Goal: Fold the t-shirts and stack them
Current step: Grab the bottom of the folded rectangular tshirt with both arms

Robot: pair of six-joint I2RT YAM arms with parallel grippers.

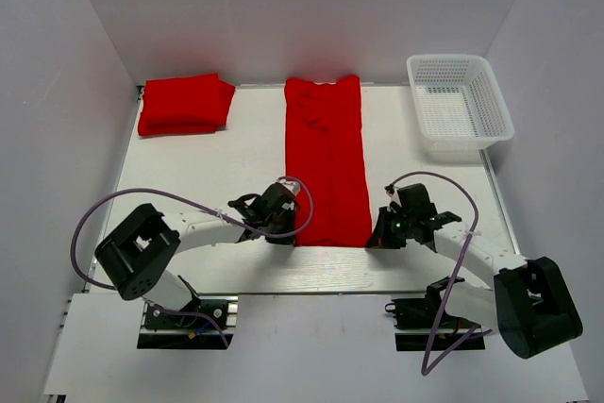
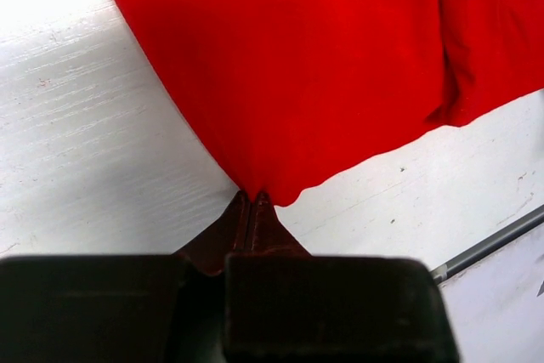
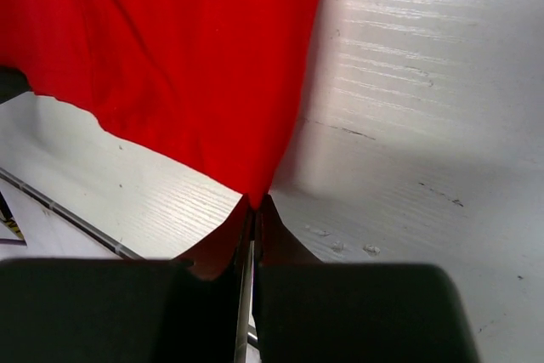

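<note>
A long red t-shirt [image 1: 326,158], folded into a narrow strip, is lying down the middle of the white surface [image 1: 236,167], running from the far edge toward the arms. The left gripper [image 2: 252,198] is pinching its near left corner with the jaws closed tight on the cloth, and the right gripper [image 3: 255,201] is pinching the near right corner the same way. A second folded red t-shirt [image 1: 184,104] is sitting at the far left corner, and a white mesh basket [image 1: 460,106] is standing at the far right.
</note>
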